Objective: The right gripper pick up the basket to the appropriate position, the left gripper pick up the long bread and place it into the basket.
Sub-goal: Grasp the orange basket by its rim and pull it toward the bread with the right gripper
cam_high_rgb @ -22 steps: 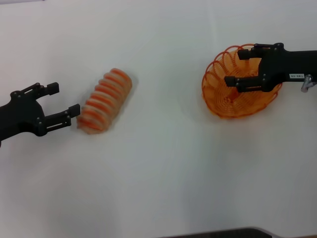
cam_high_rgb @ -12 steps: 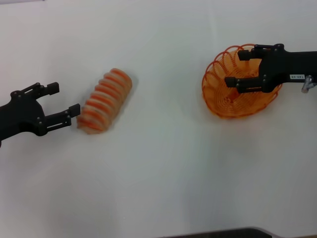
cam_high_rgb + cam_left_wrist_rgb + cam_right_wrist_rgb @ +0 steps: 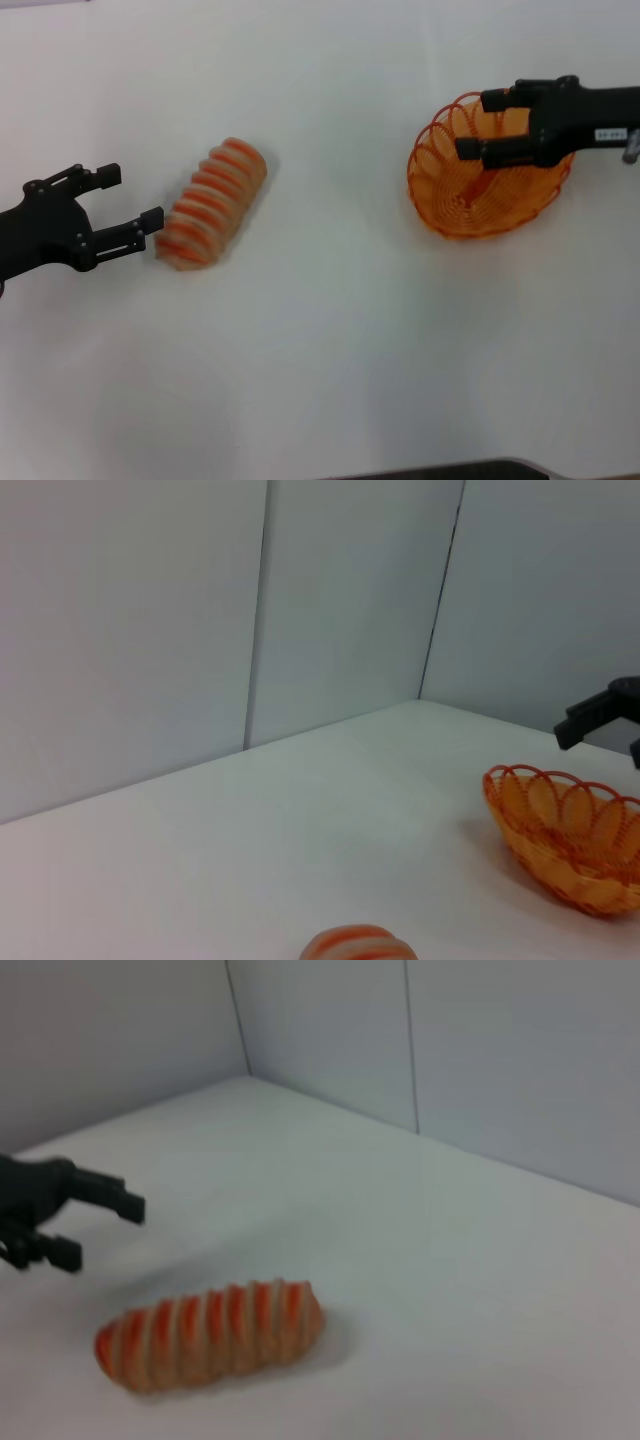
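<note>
On the white tabletop (image 3: 330,340) the long bread (image 3: 211,204) lies on its side at the robot's left, tilted so that one end points away and toward the middle, its orange-red stripes running across the tan crust. The left gripper (image 3: 130,200) sits just beside the near end of the loaf, its fingers spread apart and holding nothing; the lower fingertip is almost at the crust, though whether it touches cannot be told. The loaf rests entirely on the tabletop, outside the basket.

Well apart, at the robot's right, the basket (image 3: 470,195) stands on the tabletop with its scalloped rim up (an oval of orange wire, shallow, with nothing lying in it). The right gripper (image 3: 482,125) reaches in over the far, right part of the rim, fingers parted, one above the far edge and one over the basket's inside. Whether either finger touches the wire cannot be told from the head view.

The left wrist view shows the basket (image 3: 566,832) off across the tabletop with the right gripper's black fingertips (image 3: 590,716) just above its rim, and the top of the loaf (image 3: 358,944) at the picture's edge. The right wrist view shows the long bread (image 3: 210,1332) lying flat, and the left gripper (image 3: 95,1228) near it with its fingers apart.
</note>
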Motion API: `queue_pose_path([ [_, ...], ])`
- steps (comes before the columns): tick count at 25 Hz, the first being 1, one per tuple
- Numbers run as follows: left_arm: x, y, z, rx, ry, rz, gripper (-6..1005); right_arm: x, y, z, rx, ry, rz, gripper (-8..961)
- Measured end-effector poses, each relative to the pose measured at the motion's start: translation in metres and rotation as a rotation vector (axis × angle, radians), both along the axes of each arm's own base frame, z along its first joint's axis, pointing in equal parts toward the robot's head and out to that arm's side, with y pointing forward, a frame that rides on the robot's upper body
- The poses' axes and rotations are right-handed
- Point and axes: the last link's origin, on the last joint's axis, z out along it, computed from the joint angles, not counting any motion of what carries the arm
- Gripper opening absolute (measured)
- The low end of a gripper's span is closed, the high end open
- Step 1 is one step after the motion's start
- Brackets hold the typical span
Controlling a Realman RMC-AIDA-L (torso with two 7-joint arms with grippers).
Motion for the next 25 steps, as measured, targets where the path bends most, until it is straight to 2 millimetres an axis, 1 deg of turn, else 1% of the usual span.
queue_pose_path([
  [4,0.000,0.000,0.000,-0.001,0.000,0.000,842,-0.008,0.004,0.014,-0.032,0.065,-0.061,866],
  [7,0.000,0.000,0.000,-0.001,0.000,0.000,842,-0.012,0.012,0.029,-0.045,0.109,-0.149,864],
  [8,0.000,0.000,0.000,0.000,0.000,0.000,842,-0.015,0.017,0.039,-0.045,0.133,-0.202,863],
  [9,0.000,0.000,0.000,0.000,0.001,-0.001,842,-0.015,0.017,0.039,-0.045,0.133,-0.202,862],
  [13,0.001,0.000,0.001,-0.001,0.000,-0.007,842,-0.024,0.025,0.053,-0.066,0.124,-0.270,860],
  [15,0.001,0.000,0.001,-0.001,-0.001,-0.009,841,-0.028,0.029,0.055,-0.081,0.099,-0.303,858],
  [18,0.002,0.000,0.001,-0.002,-0.001,-0.011,841,-0.029,0.034,0.052,-0.108,0.040,-0.367,856],
  [21,0.003,0.000,0.000,-0.010,-0.001,-0.018,841,-0.023,0.041,0.048,-0.110,-0.053,-0.461,854],
  [25,0.005,-0.001,0.000,-0.023,-0.005,-0.036,841,-0.019,0.046,0.047,-0.096,-0.126,-0.520,852],
])
